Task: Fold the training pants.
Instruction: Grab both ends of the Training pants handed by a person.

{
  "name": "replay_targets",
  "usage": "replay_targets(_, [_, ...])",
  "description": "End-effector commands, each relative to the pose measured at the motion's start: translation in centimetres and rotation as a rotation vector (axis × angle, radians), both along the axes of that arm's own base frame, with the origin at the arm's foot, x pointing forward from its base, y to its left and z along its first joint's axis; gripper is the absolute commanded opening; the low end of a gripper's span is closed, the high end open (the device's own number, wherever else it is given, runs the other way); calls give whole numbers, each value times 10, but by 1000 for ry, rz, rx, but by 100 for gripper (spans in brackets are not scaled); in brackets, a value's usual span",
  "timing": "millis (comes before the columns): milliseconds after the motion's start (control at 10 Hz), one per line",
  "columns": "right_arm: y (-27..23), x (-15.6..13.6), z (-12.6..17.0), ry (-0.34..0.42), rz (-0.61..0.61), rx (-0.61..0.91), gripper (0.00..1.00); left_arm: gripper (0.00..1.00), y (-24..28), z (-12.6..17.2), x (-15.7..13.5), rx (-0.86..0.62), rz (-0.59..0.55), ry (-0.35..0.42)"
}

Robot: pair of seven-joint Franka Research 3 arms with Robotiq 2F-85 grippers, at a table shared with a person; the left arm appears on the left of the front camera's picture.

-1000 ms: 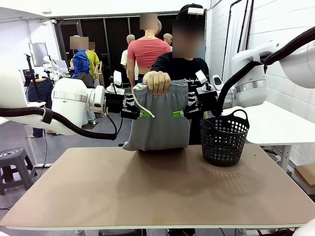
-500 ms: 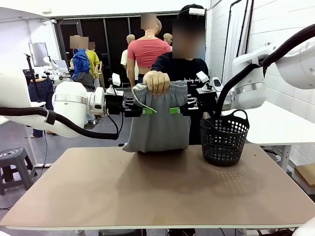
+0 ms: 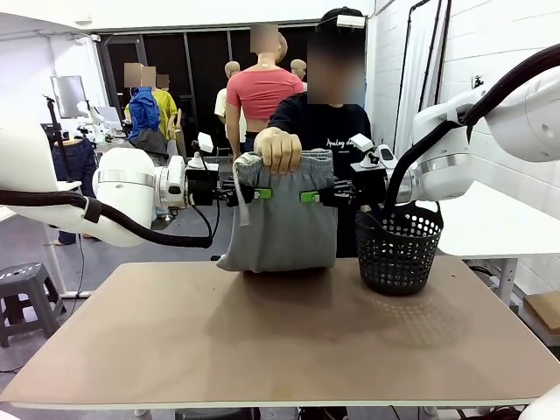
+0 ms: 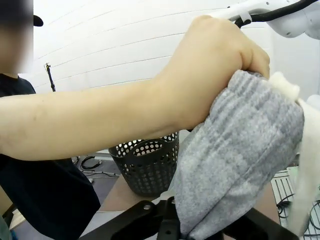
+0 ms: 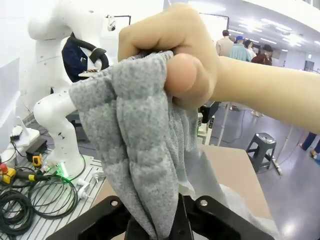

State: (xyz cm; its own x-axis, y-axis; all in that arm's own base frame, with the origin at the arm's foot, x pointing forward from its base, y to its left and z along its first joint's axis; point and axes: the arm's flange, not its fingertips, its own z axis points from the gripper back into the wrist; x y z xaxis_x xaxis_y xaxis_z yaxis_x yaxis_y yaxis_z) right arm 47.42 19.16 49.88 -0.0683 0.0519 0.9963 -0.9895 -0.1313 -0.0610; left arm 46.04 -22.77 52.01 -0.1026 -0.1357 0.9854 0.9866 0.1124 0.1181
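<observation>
1. A flat, tan wooden table (image 3: 280,350) runs across the foreground, its top bare in the middle and near side.
2. The room is a workshop with a white brick wall (image 3: 499,52) on the right, a white side table (image 3: 503,219) below it and a grey plastic stool (image 3: 31,293) on the floor at the left.
3. A black plastic mesh basket (image 3: 398,249) with loop handles stands upright at the table's far right; what is inside cannot be told.
4. The light grey soft jersey training pants (image 3: 284,227) hang bunched over the table's far edge, just left of the basket, their lower end down at the tabletop.
5. A person's hand (image 3: 280,147) grips the gathered waistband from above; a white drawstring cord (image 3: 241,197) dangles at the left side.
6. The left gripper (image 3: 259,193) reaches in level, its black fingers (image 4: 145,217) pinched on the pants' left edge.
7. The right gripper (image 3: 308,197) comes from the opposite side, its fingers (image 5: 210,215) pressed together on a fold of the same cloth below the hand.
</observation>
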Motion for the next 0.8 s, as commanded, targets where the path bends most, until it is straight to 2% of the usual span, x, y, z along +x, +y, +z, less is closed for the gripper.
replay_targets(0, [1, 9, 8, 34, 29, 43, 0, 0, -1, -1, 5, -11, 17, 26])
replay_targets(300, [2, 16, 15, 15, 24, -13, 0, 0, 0, -4, 14, -27, 28, 45])
replay_targets(400, [1, 6, 1, 10, 15, 10, 0, 0, 1, -5, 21, 32, 2, 92])
replay_targets(500, [1, 6, 1, 10, 15, 10, 0, 0, 1, -5, 5, -3, 6, 23])
replay_targets(700, [1, 6, 1, 10, 15, 10, 0, 0, 1, -5, 5, -3, 6, 23])
